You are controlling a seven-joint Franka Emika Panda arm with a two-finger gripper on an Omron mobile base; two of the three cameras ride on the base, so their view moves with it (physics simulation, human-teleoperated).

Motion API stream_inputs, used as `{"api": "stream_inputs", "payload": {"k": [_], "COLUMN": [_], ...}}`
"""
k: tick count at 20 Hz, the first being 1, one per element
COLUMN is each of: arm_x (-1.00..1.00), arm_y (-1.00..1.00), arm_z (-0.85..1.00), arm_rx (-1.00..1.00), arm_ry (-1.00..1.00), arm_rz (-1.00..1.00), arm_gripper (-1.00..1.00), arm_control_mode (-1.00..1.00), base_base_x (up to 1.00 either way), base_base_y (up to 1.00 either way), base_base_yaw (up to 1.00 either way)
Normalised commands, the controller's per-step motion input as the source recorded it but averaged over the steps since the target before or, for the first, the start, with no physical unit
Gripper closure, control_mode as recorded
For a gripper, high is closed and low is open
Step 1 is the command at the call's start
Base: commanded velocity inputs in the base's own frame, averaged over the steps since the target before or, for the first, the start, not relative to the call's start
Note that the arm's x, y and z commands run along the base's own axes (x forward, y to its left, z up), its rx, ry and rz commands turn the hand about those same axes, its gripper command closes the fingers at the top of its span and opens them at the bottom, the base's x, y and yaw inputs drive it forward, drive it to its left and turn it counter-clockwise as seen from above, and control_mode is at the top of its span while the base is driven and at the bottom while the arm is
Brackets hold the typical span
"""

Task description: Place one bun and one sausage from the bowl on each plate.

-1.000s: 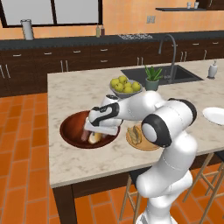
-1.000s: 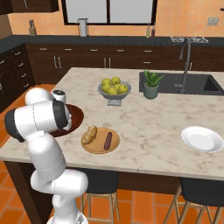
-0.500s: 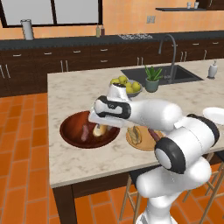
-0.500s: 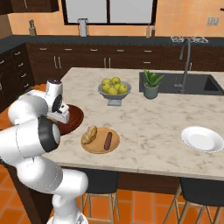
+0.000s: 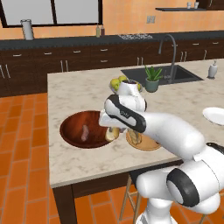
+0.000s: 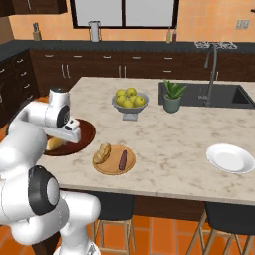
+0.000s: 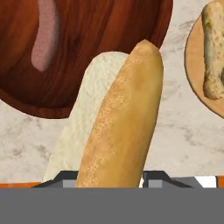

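My gripper (image 7: pixel 109 177) is shut on a long golden bun (image 7: pixel 122 127) and holds it just above the near right rim of the dark wooden bowl (image 7: pixel 105 35). One pink sausage (image 7: pixel 46 33) lies in the bowl. In the left base view the bun (image 5: pixel 111 134) hangs under the gripper (image 5: pixel 109 129) at the bowl's (image 5: pixel 72 129) right edge, with the sausage (image 5: pixel 84 132) to its left. The tan plate (image 6: pixel 112 167) beside the bowl carries a bun (image 6: pixel 102 153) and a sausage (image 6: pixel 123 160). The white plate (image 6: pixel 230 158) sits bare at the far right.
A grey footed bowl of apples (image 6: pixel 129 102) and a small potted plant (image 6: pixel 172 97) stand behind the tan plate. The sink (image 6: pixel 219 97) with its tap lies at the back right. Bare marble counter stretches between the tan plate and the white plate.
The arm's elbow has swung round and forward. The hand has moved right, from over the bowl to its edge, and the bun in it has shifted a little toward the bowl's right rim.
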Motion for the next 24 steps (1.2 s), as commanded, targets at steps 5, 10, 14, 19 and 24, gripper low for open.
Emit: {"api": "stream_inputs", "payload": {"k": [5,10,14,19,24], "arm_x": [-0.01,0.02,0.00,0.00,0.00], "arm_y": [-0.50,-0.57,-0.70,-0.12,0.00], "arm_z": [0.15,0.00,0.01,0.00,0.00], "arm_rx": [-0.13,-0.13,-0.01,0.00,0.00], "arm_ry": [0.13,0.09,0.00,0.00,0.00], "arm_rz": [0.20,0.04,0.00,0.01,0.00], "arm_gripper": [1.00,1.00,1.00,1.00,1.00], "arm_control_mode": [-1.00,-1.00,-1.00,1.00,1.00], "base_base_x": [0.00,0.00,0.00,-0.09,-0.45], "base_base_y": [0.00,0.00,0.00,-0.03,-0.84], "base_base_yaw": [0.00,0.00,0.00,0.00,-0.07]}}
